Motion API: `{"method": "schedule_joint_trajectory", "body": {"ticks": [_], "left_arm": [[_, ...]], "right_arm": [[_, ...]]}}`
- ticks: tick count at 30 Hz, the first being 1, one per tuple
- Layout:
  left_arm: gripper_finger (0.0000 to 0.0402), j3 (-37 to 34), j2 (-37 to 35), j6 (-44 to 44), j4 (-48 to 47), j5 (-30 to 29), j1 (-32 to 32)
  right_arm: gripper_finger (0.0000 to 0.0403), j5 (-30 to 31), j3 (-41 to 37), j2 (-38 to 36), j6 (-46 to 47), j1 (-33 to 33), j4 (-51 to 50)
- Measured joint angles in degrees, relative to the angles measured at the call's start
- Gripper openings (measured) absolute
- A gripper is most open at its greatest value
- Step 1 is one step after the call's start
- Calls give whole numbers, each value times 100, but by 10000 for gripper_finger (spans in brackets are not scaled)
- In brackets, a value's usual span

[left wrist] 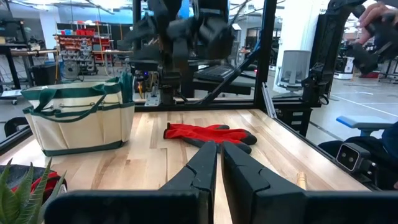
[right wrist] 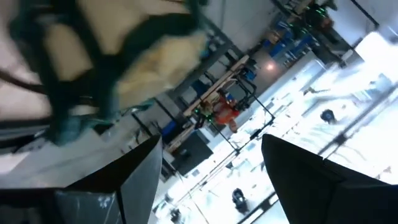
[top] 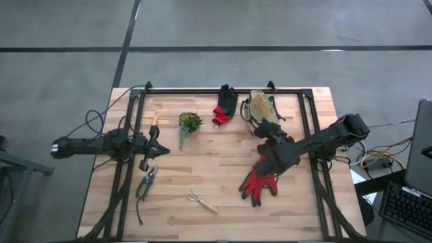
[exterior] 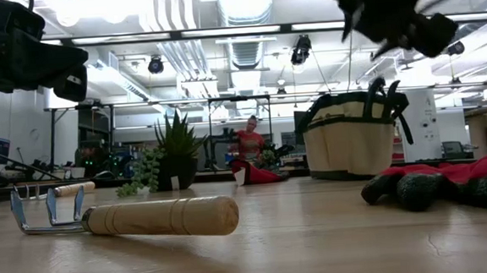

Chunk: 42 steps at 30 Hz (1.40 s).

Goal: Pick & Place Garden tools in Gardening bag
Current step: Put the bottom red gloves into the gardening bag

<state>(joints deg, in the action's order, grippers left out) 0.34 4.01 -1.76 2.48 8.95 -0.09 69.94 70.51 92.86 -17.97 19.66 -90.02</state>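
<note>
The beige gardening bag point(top: 259, 108) with green trim stands upright at the table's far edge; it also shows in the low view point(exterior: 350, 143). A red glove point(top: 258, 183) lies flat near the right side. A black-and-red glove point(top: 225, 104) lies by the far edge. Green-handled pruners point(top: 146, 182) and the wooden-handled hand fork point(top: 202, 201) lie toward the near left. I cannot make out the dark-handled pruners. My right gripper point(right wrist: 211, 168) is open and empty, in the air point(exterior: 388, 13) between the bag and the red glove point(top: 268, 138). My left gripper point(left wrist: 219, 163) is shut and empty at the left point(top: 160, 146).
A small leafy plant point(top: 190, 123) stands left of the black-and-red glove. A short wooden-handled thing point(top: 154, 121) lies just beyond my left gripper. Black frame rails point(top: 223, 91) run along the far edge and both sides. Bare wood lies in the table's middle point(top: 216, 158).
</note>
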Motion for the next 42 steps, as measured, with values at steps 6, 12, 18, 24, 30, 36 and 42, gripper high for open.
{"method": "schedule_joint_trajectory", "body": {"ticks": [6, 12, 18, 24, 30, 36, 42], "left_arm": [[28, 0, 0, 0, 0, 0, 0], [28, 0, 0, 0, 0, 0, 0], [28, 0, 0, 0, 0, 0, 1], [28, 0, -2, 0, 0, 0, 2], [28, 0, -2, 0, 0, 0, 1], [28, 0, -1, 0, 0, -1, 2], [28, 0, 0, 0, 0, 0, 0]], "right_arm": [[256, 477, 934, -179, 654, 0, 3], [247, 167, 1851, -137, 1440, -2, 77], [239, -829, 2141, -85, 1357, 12, 1088], [235, -1949, 2141, -85, 1434, 65, 2564], [240, -3694, 2133, -85, 2370, 121, 3763], [236, -4342, 2085, 147, 2746, 369, 4391], [240, -4362, 2086, 508, 2789, 564, 4813]]}}
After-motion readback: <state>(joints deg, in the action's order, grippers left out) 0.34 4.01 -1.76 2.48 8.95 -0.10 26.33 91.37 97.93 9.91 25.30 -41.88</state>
